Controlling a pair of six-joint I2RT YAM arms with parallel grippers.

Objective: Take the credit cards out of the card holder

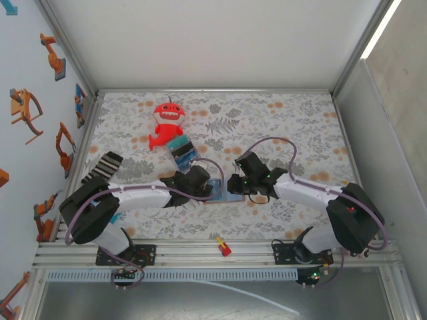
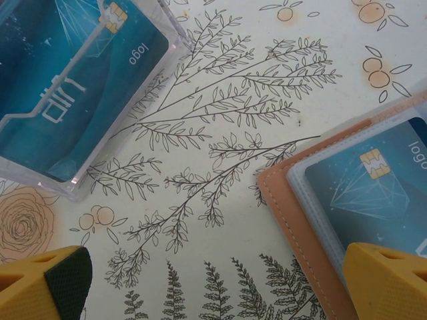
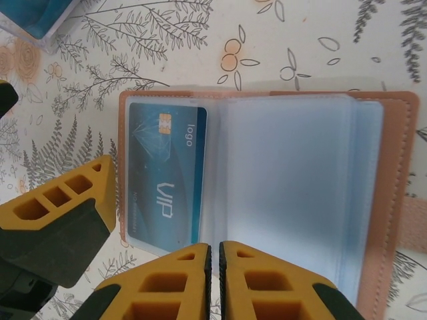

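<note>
the right end effector [image 3: 215,267] sits closest, its yellow fingers drawn together to a thin slit at the near edge of the card holder [image 3: 399,173] (whether a clear sleeve leaf is nipped between them, i cannot tell). the holder lies open and flat on the floral surface [image 1: 280,127], between the two arms, with a tan border outside and pale plastic sleeves inside. one blue vip card [image 3: 163,180] sits in the left sleeve, so the emptying is not done. the left end effector [image 2: 213,287] stands with fingers wide apart, one over the holder's corner, probably to steady it. beyond, a clear case [image 2: 73,100] holds a blue card and is likely the drop spot. the red plush toy [image 1: 167,127] lies farthest back.
</note>
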